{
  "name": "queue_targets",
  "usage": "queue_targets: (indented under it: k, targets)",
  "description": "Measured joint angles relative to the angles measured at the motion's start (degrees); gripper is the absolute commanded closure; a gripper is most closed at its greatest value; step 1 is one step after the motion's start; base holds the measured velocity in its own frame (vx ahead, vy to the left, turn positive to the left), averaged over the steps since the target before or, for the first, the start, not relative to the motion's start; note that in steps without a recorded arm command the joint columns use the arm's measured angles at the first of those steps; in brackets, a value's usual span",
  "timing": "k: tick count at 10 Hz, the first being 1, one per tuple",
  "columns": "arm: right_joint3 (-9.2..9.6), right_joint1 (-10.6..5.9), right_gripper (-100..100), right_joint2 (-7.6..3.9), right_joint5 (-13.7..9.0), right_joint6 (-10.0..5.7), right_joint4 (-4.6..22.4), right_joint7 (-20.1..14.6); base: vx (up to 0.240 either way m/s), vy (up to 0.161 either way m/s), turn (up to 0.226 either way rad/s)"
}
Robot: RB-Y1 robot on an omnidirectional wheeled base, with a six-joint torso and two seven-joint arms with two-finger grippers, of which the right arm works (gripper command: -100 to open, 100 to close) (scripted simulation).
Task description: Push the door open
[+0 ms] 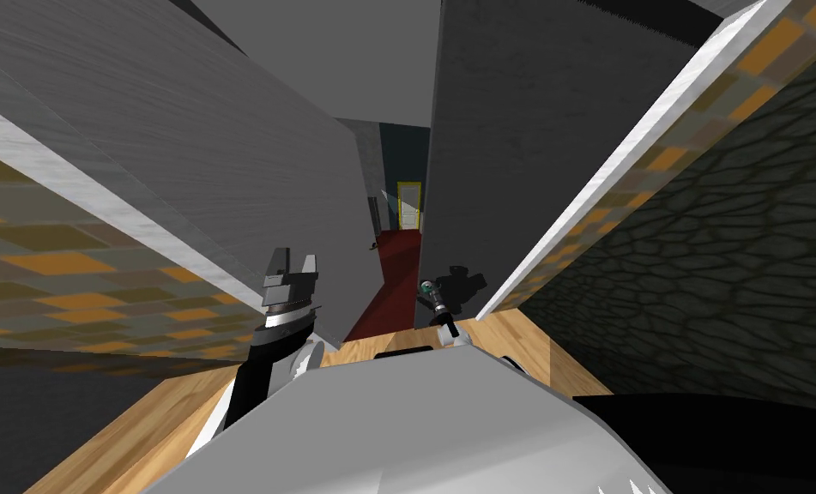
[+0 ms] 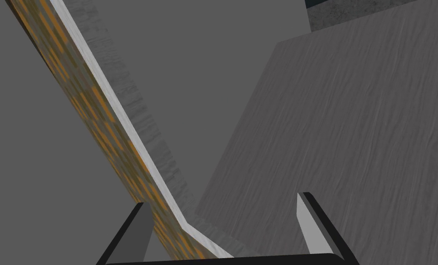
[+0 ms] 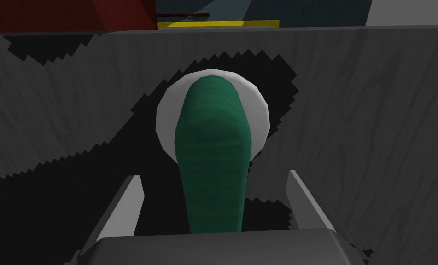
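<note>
Find the door (image 1: 517,154) dead ahead and slightly right, a dark grey grained slab already ajar, with a strip of red floor (image 1: 393,274) and a far yellow-framed doorway (image 1: 408,204) visible through the gap; look next to its green lever handle (image 3: 213,156) on a round white plate (image 3: 165,119), right in front of the right gripper (image 3: 213,175); read that gripper as wide and empty, straddling the lever with clear space on both sides, touching nothing so far as can be told.

Expect trouble from exactly that straddle; could turn the lever down or skid off it sideways by pressing on its tip instead of the slab; could lose contact partway, given a hinged arc against a straight push; could also trap the lever between the blades and wrench the wrist. Beware of driving the thin fingertips square into the door face; risks a jam.

Further out, note the left gripper (image 1: 294,264), likewise wide and empty, raised close beside the grey panel (image 2: 351,138) and white trim (image 2: 125,122) left of the opening; could scrape that arm along the panel on any advance through so narrow a gap. Mind the patterned wall (image 1: 97,283) close by as well.
</note>
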Motion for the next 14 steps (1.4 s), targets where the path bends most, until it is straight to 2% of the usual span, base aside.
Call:
queue_targets:
  k: [6, 9, 11, 13, 14]
  targets:
    - [-0.11, -0.22, 100, -0.12, -0.06, 0.07, -0.09, -0.04, 0.009, 0.002, -0.012]
    - [-0.13, 0.33, 100, 0.07, -0.23, 0.51, 0.21, 0.29, 0.174, 0.042, -0.068]
    - [-0.44, -0.56, 100, 0.25, -0.53, -0.18, 1.54, 0.68, 0.206, 0.057, -0.114]
    - [-0.72, -0.54, 100, 0.48, -0.80, 0.23, 0.63, 1.39, 0.193, 0.046, -0.122]
    - [-0.86, -1.07, 100, 0.53, -0.98, 0.06, 1.37, 1.54, 0.192, 0.073, -0.149]
